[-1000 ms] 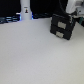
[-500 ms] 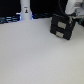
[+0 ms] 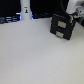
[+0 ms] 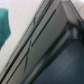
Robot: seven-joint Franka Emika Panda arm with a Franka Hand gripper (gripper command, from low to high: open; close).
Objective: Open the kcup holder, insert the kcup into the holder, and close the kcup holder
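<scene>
Pale grey table (image 3: 35, 55), blurred dark clutter along its far edge; black box-shaped kcup holder (image 3: 61, 26) with two stacked drawer fronts and pale handles, standing tilted at the exterior view's upper right, drawers apparently shut; robot arm just beside its far right side, tool hidden, its state cannot be told; wrist view fills with a dark slanted surface, likely the holder close ahead; kcup not made out

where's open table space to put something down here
Most of the pale table is bare: the whole near stretch and the middle, bordered at the back by the white bottle-like object and, toward the exterior view's right, the kcup holder. It is crowded only around that holder, where the arm sits.
</scene>
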